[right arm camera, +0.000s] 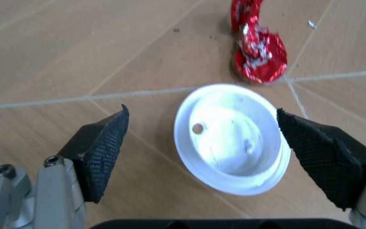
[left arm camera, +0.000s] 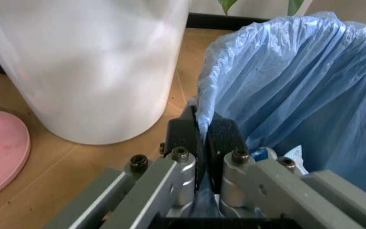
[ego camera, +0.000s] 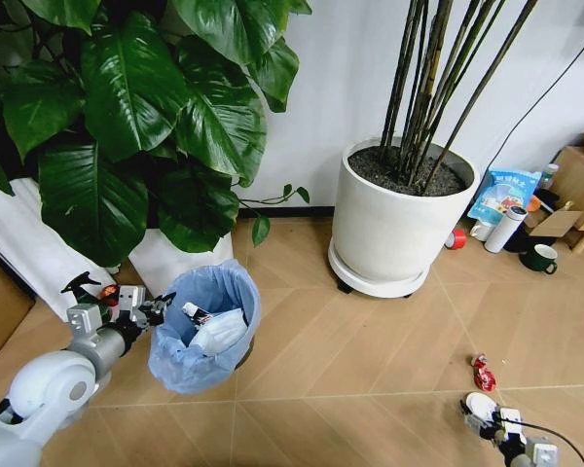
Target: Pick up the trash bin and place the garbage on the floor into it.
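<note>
The trash bin (ego camera: 202, 331), lined with a crinkled light-blue bag (left arm camera: 297, 86), is held up off the floor at the left with white and blue litter inside (ego camera: 214, 329). My left gripper (ego camera: 154, 309) is shut on the bin's rim, the bag pinched between its black pads (left arm camera: 181, 136). At the lower right, my right gripper (ego camera: 487, 416) is open just above the floor, its fingers (right arm camera: 103, 148) on either side of a white round lid (right arm camera: 232, 138). A red wrapper (right arm camera: 256, 45) lies just beyond the lid, also seen as the wrapper (ego camera: 483, 373) in the head view.
A large white plant pot (ego camera: 394, 229) on a wheeled base stands behind the right side. Another white pot (left arm camera: 87, 67) stands close beside the bin under big green leaves. Bottles, a bag and a dark green mug (ego camera: 540, 258) crowd the far right wall.
</note>
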